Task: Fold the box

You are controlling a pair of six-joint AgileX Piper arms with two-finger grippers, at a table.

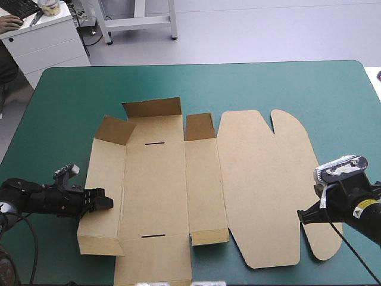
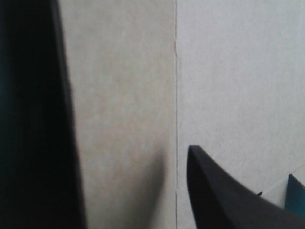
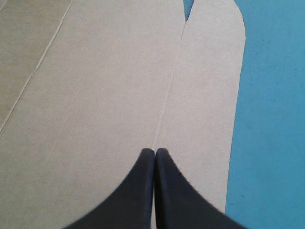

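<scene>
**Brown box lies mostly flat, a gripper at each side**

Low in the high view, the left gripper [image 1: 105,201] reaches in from the lower left and sits at the outer edge of the box [image 1: 155,190], by its left panel. In the left wrist view its black fingers [image 2: 224,195] stand well apart, with brown board and one straight crease filling the space between them. Whether either finger touches the board is hard to judge from that close.

At the lower right, the right gripper [image 1: 305,215] hovers over the edge of the lid [image 1: 262,179], beside the rounded side flap [image 1: 324,241]. Its fingers [image 3: 138,191] are pressed together into one point, held well above a crease [image 3: 167,95] in the lid, with bare teal-green cover [image 3: 271,119] just beside the flap.

The box fills the middle of the table. At its near end a small flap [image 1: 209,236] stands up slightly, next to a short slot [image 1: 153,236] in the base. The lid lies flat to the right of centre.

Farther up, a second slot [image 1: 155,143] marks the base's far end. Three flaps rise there: one at the left corner [image 1: 116,130], a wide one [image 1: 152,108] behind the base, and a smaller one [image 1: 199,126] to its right. Beyond them the table [image 1: 268,83] shows only cover up to its far edge
</scene>
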